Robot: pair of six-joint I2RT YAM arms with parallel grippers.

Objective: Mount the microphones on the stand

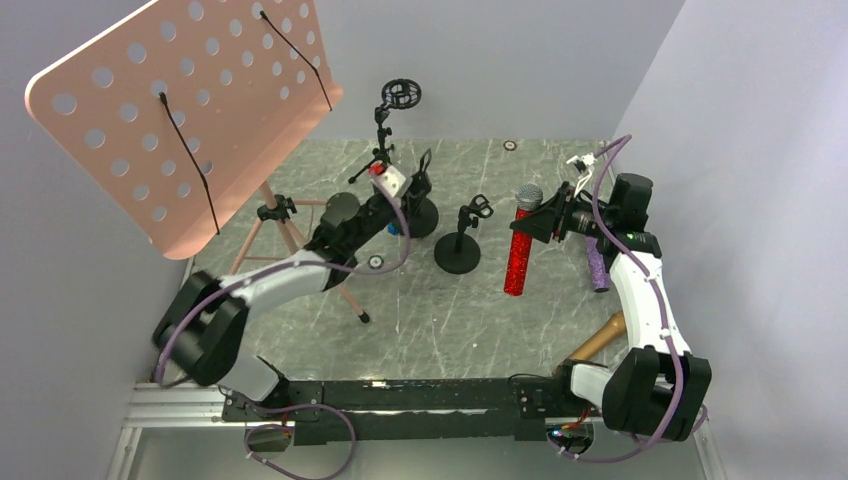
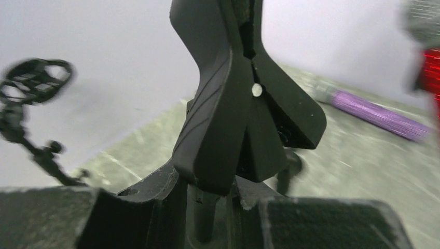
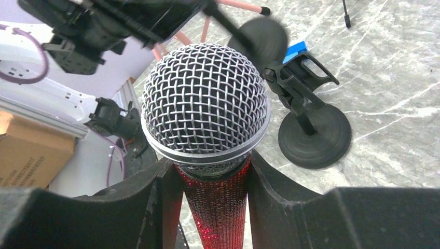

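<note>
While the right claw [image 3: 210, 174] clamps the red microphone [image 3: 205, 98], the left claw [image 2: 207, 212] straddles a stand clip [image 2: 223, 104], grip unclear.

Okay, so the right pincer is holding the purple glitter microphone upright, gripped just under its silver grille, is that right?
Not quite: the colour is wrong. The right pincer is holding the red glitter microphone upright, gripped just under its silver grille, as the right wrist view shows. The purple microphone lies on the table, untouched.

Open tabletop [image 1: 440, 320] before round-base stand [image 1: 460, 245]; music stand [image 1: 190, 110] overhead left.
</note>
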